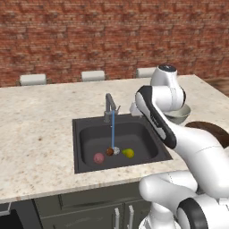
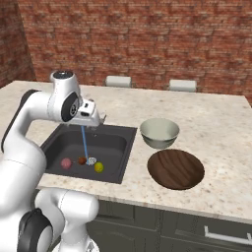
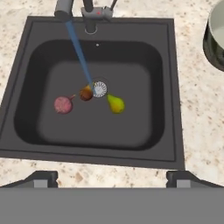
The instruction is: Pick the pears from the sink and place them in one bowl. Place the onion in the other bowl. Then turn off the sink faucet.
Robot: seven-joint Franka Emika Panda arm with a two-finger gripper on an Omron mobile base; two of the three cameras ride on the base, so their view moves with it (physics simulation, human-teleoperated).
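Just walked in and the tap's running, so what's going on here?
The robot arm hangs over the sink with its gripper open and holding nothing. Both pears, the yellow-green one and the brown one, lie in the basin beside the drain, with the onion to one side. The faucet is running. The wooden bowl and grey bowl sit empty on the counter, so nothing is sorted yet.

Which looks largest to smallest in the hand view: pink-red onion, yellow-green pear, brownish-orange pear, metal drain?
1. Round pink-red onion and yellow-green pear: too alike to rank.
2. Round metal drain.
3. Brownish-orange pear, slightly smaller.
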